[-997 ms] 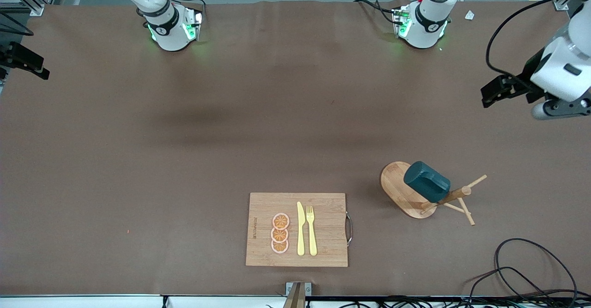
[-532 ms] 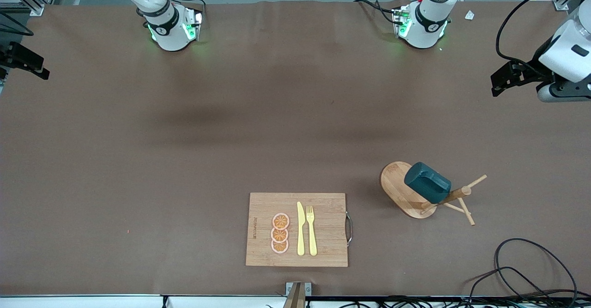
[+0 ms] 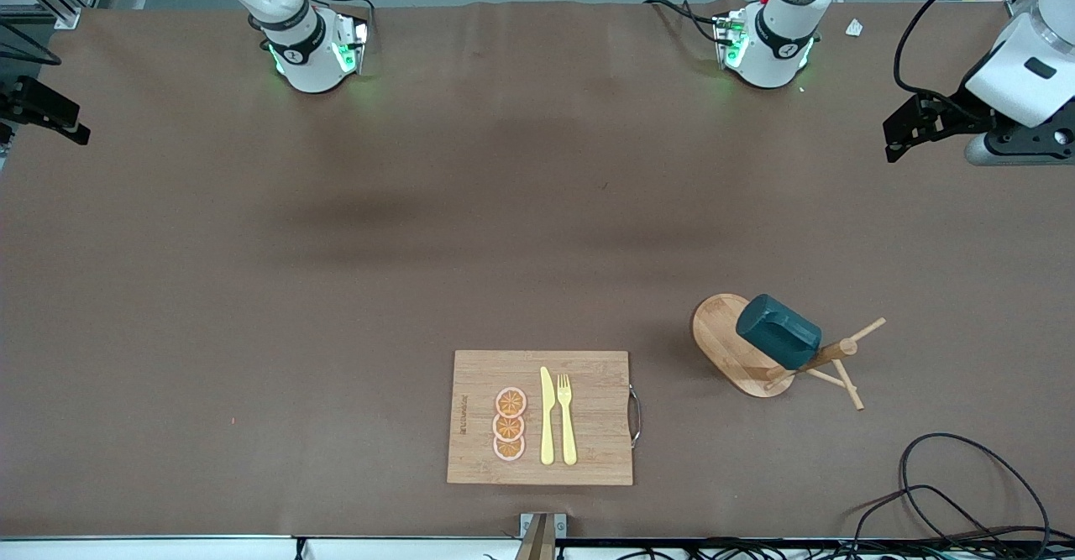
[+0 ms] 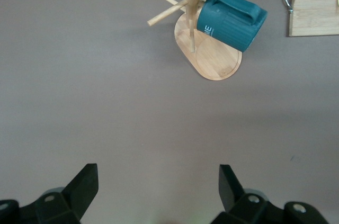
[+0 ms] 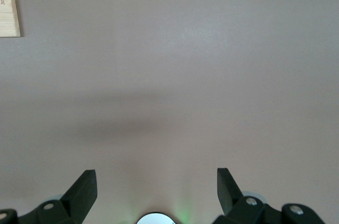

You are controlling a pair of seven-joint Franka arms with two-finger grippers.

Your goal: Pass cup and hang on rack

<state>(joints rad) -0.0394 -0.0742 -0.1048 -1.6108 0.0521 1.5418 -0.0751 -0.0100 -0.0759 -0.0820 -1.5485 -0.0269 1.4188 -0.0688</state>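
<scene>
Nearest the front camera lies a wooden cutting board [image 3: 540,417] with a metal handle, carrying three orange slices [image 3: 509,424], a yellow knife [image 3: 547,416] and a yellow fork [image 3: 567,419]; a loose black cable [image 3: 966,493] coils on the bench [image 3: 252,291] toward the left arm's end. A little farther from that camera, beside the board toward the left arm's end, stands the rack [image 3: 739,350], a wooden mug tree on an oval base; the cup [image 3: 777,330], a dark teal mug, hangs tilted on one of its pegs, clear of both pincers. Judged from that, the passing and the hanging look done; what seems left is only for the arms to settle at rest.

Farther off, the left pincer [image 3: 911,128] hangs in the air over bare bench near the left arm's end, well apart from the rack, its jaws spread wide and holding nothing; the left arm looks to be waiting. The right pincer [image 5: 153,192] shows at the left edge of the front view; its base stands at the bench's edge farthest from the camera.

The left wrist view gives what the front view hides: the cup's handle side, pale lettering on its wall, and the open fingers [image 4: 85,187] framing bare bench. The right wrist view shows the right pincer, its jaws equally far apart and empty, over bare bench with a corner of the cutting board at the frame's edge; that arm waits too.
</scene>
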